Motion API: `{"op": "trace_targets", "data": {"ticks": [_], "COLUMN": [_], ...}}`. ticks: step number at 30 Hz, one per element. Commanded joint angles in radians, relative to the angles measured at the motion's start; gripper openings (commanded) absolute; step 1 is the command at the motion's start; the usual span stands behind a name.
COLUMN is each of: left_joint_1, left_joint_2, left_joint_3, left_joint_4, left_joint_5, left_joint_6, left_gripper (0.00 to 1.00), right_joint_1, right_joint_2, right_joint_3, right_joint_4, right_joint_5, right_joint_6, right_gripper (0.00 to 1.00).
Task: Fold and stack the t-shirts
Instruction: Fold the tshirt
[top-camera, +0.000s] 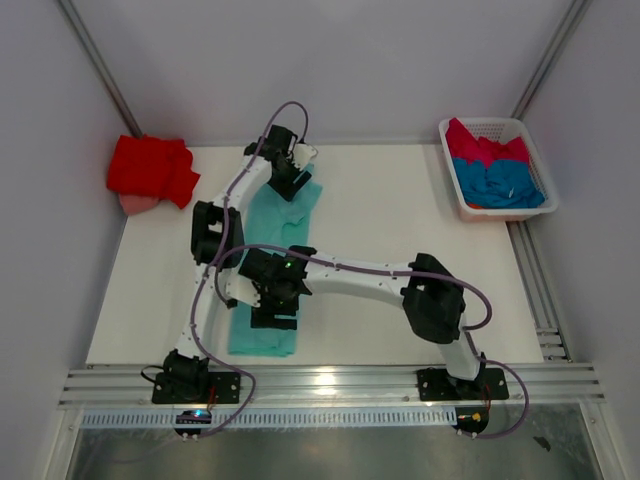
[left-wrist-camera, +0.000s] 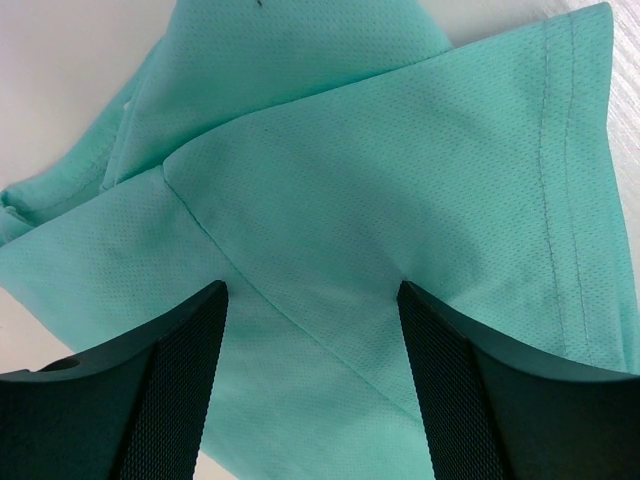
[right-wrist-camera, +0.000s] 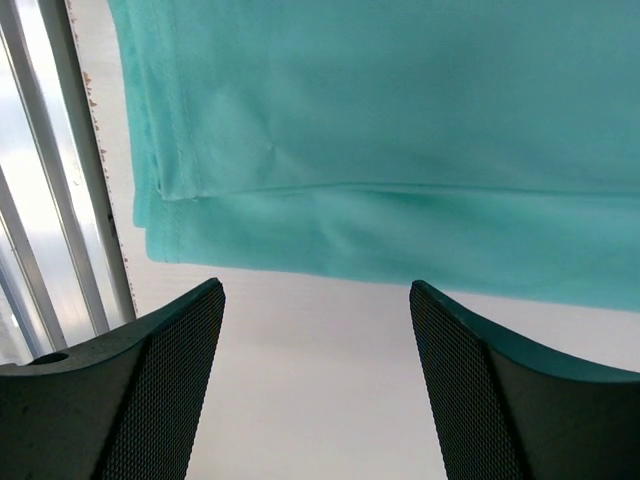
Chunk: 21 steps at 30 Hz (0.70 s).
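A mint-teal t-shirt (top-camera: 262, 335) lies folded lengthwise into a long strip on the white table, from the back centre-left to the front edge. My left gripper (top-camera: 290, 178) is open above its far end; the left wrist view shows the sleeve and seam (left-wrist-camera: 380, 200) between the open fingers (left-wrist-camera: 180, 380). My right gripper (top-camera: 274, 318) is open over the strip's near end; in the right wrist view its fingers (right-wrist-camera: 170, 390) hang over bare table beside the shirt's hem (right-wrist-camera: 400, 150). A bright red t-shirt (top-camera: 150, 168) lies bunched at the back left. Crimson-pink (top-camera: 487, 147) and blue (top-camera: 510, 182) shirts lie in the basket.
The white slatted basket (top-camera: 455, 190) stands at the back right. A pink cloth (top-camera: 137, 204) peeks from under the red shirt. Metal rails (top-camera: 330, 385) run along the table's front edge and right side. Grey walls close in the back and sides.
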Motion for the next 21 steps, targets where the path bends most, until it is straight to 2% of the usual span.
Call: {"op": "trace_targets", "data": {"ticks": [1, 7, 10, 14, 17, 21], "left_joint_1": [-0.013, -0.01, -0.007, -0.005, -0.005, 0.004], "left_joint_2": [-0.064, -0.215, -0.326, -0.432, -0.493, -0.59], "left_joint_3": [-0.024, -0.038, -0.093, -0.116, -0.112, -0.157], "left_joint_4": [-0.045, -0.019, 0.026, 0.069, 0.073, 0.054], "left_joint_5": [0.022, -0.024, -0.023, 0.008, 0.0, -0.104], "left_joint_6": [-0.03, -0.066, -0.106, -0.157, -0.174, -0.168], "left_gripper": [0.72, 0.79, 0.83, 0.85, 0.85, 0.85], "right_joint_1": [-0.008, -0.063, -0.121, -0.213, -0.25, -0.27], "right_joint_2": [-0.131, -0.232, -0.313, -0.383, -0.398, -0.386], "right_joint_3": [-0.051, -0.17, -0.253, -0.336, -0.404, -0.462], "right_joint_4": [0.076, 0.188, 0.286, 0.378, 0.438, 0.486], "right_joint_5": [0.111, 0.264, 0.309, 0.326, 0.318, 0.32], "right_joint_6": [0.025, 0.067, 0.088, 0.125, 0.082, -0.002], "right_gripper": [0.79, 0.8, 0.8, 0.83, 0.84, 0.84]}}
